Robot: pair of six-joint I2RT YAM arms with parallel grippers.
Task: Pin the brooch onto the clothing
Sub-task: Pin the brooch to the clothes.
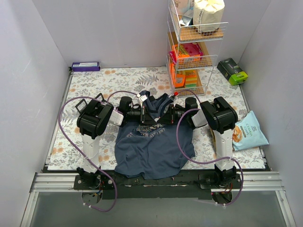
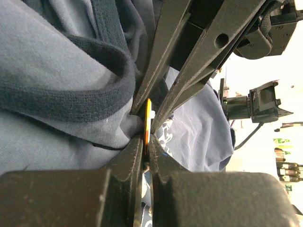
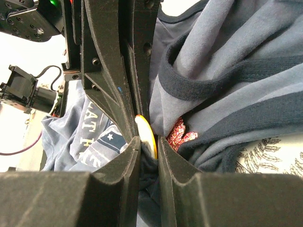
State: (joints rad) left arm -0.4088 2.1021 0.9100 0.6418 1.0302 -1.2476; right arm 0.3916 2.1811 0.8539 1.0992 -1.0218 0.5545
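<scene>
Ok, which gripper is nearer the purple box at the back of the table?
Left. The left gripper pinches the brooch on the tank top, on the purple box's side; the right gripper faces it from the farther side.

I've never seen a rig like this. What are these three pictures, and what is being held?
These are two robot arms, the left arm and the right arm. The wide picture looks down from above and behind them; the close-ups come from a camera on each wrist, so the dark wedges at the bottom are that arm's own jaws. On a floral mat lies a navy tank top. Behind stand a wire shelf and a purple box; a green box and a snack bag lie to the right. The left jaws are shut on a thin yellow disc, apparently the brooch, amid bunched fabric. The right jaws flank the same disc; whether they grip it is unclear.
</scene>
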